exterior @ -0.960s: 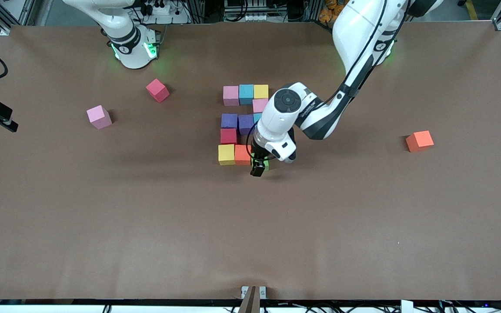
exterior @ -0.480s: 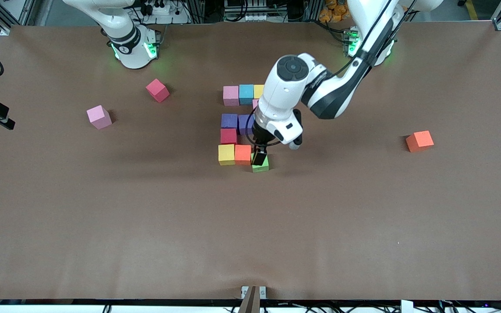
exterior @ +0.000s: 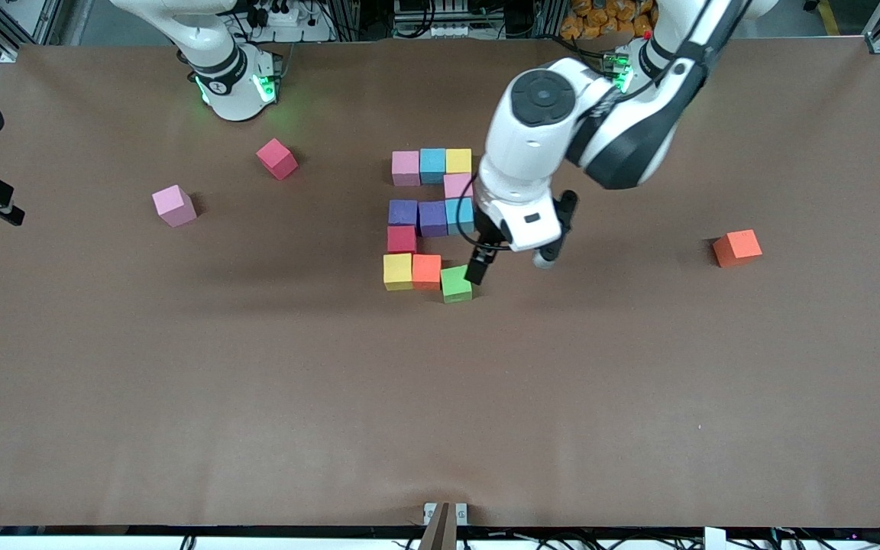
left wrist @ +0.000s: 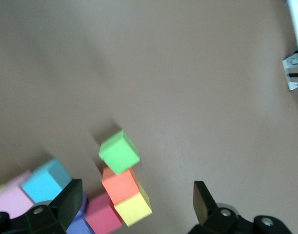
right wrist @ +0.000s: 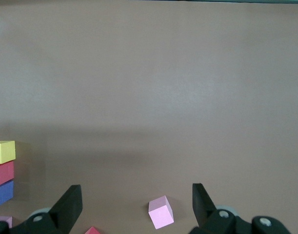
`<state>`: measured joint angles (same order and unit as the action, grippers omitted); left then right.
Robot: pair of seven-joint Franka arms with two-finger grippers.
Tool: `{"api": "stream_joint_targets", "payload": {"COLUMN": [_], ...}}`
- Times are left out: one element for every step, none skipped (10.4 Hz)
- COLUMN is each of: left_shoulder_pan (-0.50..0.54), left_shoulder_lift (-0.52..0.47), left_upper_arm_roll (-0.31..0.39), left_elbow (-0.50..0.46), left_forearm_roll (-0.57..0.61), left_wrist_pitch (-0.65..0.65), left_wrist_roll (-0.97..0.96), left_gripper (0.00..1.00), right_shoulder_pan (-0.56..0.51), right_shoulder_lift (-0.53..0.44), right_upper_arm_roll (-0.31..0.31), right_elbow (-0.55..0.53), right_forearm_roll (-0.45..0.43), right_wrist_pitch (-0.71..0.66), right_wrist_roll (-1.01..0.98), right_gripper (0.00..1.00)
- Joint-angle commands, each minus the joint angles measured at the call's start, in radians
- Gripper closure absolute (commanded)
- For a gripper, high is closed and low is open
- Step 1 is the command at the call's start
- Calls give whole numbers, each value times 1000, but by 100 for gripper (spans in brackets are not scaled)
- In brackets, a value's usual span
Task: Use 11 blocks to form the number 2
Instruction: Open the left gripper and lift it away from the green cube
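Lifted clear of the green block [exterior: 456, 283], the left gripper [exterior: 480, 269] now hangs open and empty high above it, having risen and swung toward the left arm's end of the table

Brown table [exterior: 638, 397] carries the number 2 [exterior: 430, 218] near its middle: pink, light blue and yellow cubes in the top row, a pink one under the yellow, then purple, purple and light blue, a red one below, and yellow, orange and green along the row nearest the front camera, the green block sitting a little askew and slightly nearer that camera than its neighbours. Left wrist view shows both fingers [left wrist: 68, 202] spread wide with nothing between them. Right gripper [right wrist: 134, 207] waits wide open and empty over bare table; a loose pink block [exterior: 174, 205] and loose red block [exterior: 277, 158] lie toward the right arm's end, a loose orange block [exterior: 737, 247] toward the left arm's end
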<state>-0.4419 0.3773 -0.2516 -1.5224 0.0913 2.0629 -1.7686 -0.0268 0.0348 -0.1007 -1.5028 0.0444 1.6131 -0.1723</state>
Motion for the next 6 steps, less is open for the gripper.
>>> {"api": "stream_joint_targets", "payload": {"left_shoulder_pan": [46, 63, 87, 125, 162, 178], "left_shoulder_lift": [-69, -89, -106, -135, -155, -163], "left_upper_arm_roll": [-3, -1, -1, -3, -8, -6], "left_elbow": [-7, -9, -7, -9, -9, -9], "left_forearm_roll": [16, 25, 25, 24, 21, 16], "left_wrist_pitch": [-85, -111, -128, -138, -164, -194], "left_wrist_roll": [223, 292, 376, 461, 521, 587], "left_gripper": [0, 0, 0, 0, 0, 0], "right_shoulder_pan": [-7, -8, -8, -7, -5, -4], "right_shoulder_lift": [-7, -7, -7, -7, -6, -6], "right_upper_arm_roll": [3, 3, 3, 3, 3, 3], "right_elbow": [-1, -1, -1, -2, -2, -2], "right_forearm_roll": [-11, -11, -12, -12, -11, -12], "right_wrist_pitch": [-10, -9, -10, -12, -12, -10], "right_wrist_roll": [-9, -9, -9, -9, -9, -7], "right_gripper": [0, 0, 0, 0, 0, 0]}}
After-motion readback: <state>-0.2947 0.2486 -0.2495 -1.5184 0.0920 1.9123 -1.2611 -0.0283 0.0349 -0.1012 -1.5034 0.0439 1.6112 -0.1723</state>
